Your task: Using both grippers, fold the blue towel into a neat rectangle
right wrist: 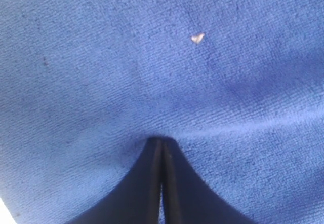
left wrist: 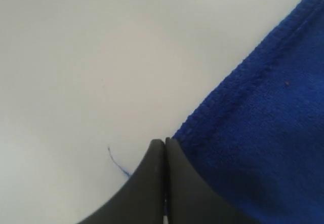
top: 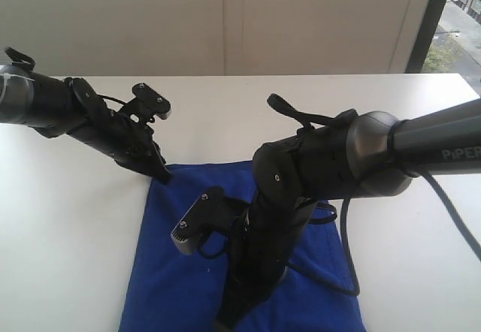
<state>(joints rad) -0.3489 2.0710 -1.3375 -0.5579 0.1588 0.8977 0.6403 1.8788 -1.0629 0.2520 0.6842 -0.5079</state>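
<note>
Legibly "PiPER" on right arm (top: 421,148); left end effector (left wrist: 164,144), right end effector (right wrist: 162,142) pressed together at towel (top: 176,287).

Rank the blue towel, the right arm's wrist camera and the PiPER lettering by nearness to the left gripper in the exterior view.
1. Blue towel: its corner at the left gripper.
2. Right arm's wrist camera: over mid-towel.
3. PiPER lettering: far right.
</note>
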